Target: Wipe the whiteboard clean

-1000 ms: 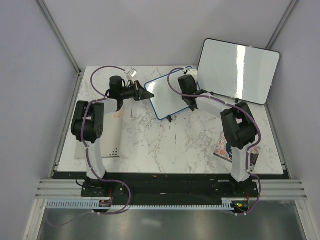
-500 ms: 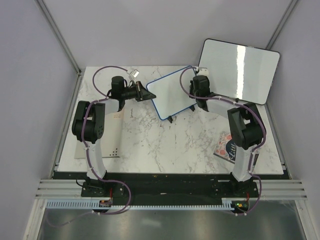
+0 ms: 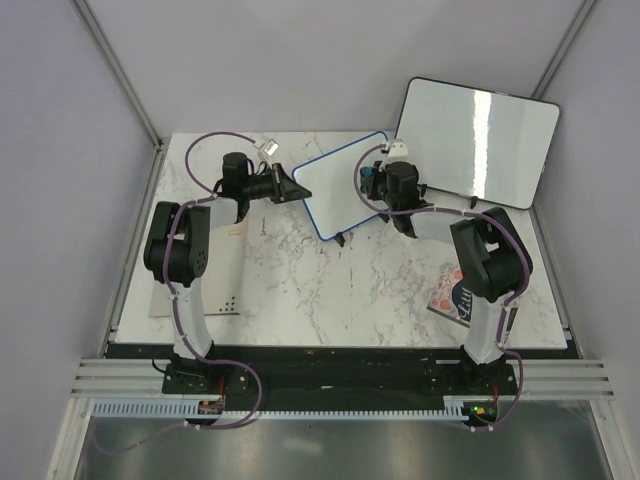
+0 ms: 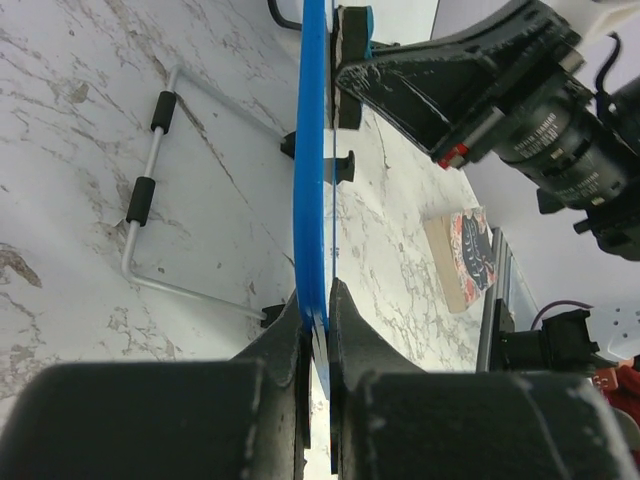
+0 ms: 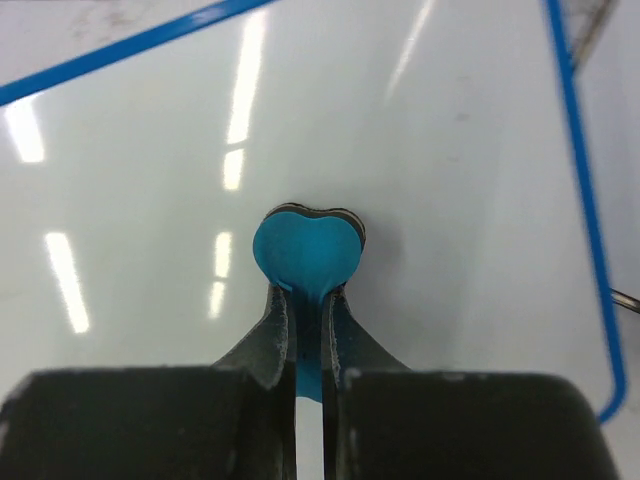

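Note:
The small blue-framed whiteboard (image 3: 340, 190) stands tilted at the back middle of the table. Its white face (image 5: 420, 200) shows no marks. My left gripper (image 3: 290, 186) is shut on the board's left edge; in the left wrist view the blue frame (image 4: 312, 180) runs up between my jaws (image 4: 316, 320). My right gripper (image 3: 375, 178) is shut on a blue heart-shaped eraser (image 5: 306, 250) and presses its dark pad against the board's face, near the right side. The eraser also shows in the left wrist view (image 4: 352, 60).
A larger black-framed blank whiteboard (image 3: 478, 140) leans at the back right. A small patterned book (image 3: 458, 298) lies by the right arm. A wire stand (image 4: 150, 190) sits behind the small board. A paper sheet (image 3: 215, 300) lies front left.
My right gripper with the eraser swept from the board's middle to its right side, then edged back left. The left gripper kept its hold and the board stayed put.

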Controlling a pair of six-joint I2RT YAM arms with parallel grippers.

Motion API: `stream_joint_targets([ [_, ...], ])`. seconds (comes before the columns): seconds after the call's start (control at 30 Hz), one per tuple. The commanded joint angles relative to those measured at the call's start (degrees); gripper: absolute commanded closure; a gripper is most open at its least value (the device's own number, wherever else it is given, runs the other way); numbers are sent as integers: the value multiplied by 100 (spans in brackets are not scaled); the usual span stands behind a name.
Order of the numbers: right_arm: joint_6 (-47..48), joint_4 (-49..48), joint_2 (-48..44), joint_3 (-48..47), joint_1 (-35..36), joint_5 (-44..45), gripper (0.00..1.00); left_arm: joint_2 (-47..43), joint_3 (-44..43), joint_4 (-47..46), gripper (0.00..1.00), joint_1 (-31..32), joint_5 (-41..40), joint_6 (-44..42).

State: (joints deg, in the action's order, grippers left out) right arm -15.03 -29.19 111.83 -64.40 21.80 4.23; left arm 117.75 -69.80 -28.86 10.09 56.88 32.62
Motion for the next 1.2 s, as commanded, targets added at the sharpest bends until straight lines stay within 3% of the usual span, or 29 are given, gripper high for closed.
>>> stream_joint_targets([
  [0.0, -9, 177, 532, -81, 1018, -1644, 100, 204, 89, 232, 98, 485, 728, -1012],
  [0.17, 122, 501, 796, -459, 1467, -1996, 100, 222, 72, 241, 98, 485, 728, -1003],
  [0.37, 510, 1117, 797, -530, 1836, -1759, 100, 239, 2, 258, 98, 494, 736, -960],
  [0.6, 211, 1310, 638, -143, 1801, -108, 100, 204, 1, 267, 98, 485, 728, -942],
  [0.77, -210, 1268, 612, 32, 1363, 517, 100, 169, -7, 329, 98, 485, 728, -986],
  [1.17, -545, 942, 261, 235, -9, 395, 100, 160, 19, 390, 98, 477, 728, -1056],
])
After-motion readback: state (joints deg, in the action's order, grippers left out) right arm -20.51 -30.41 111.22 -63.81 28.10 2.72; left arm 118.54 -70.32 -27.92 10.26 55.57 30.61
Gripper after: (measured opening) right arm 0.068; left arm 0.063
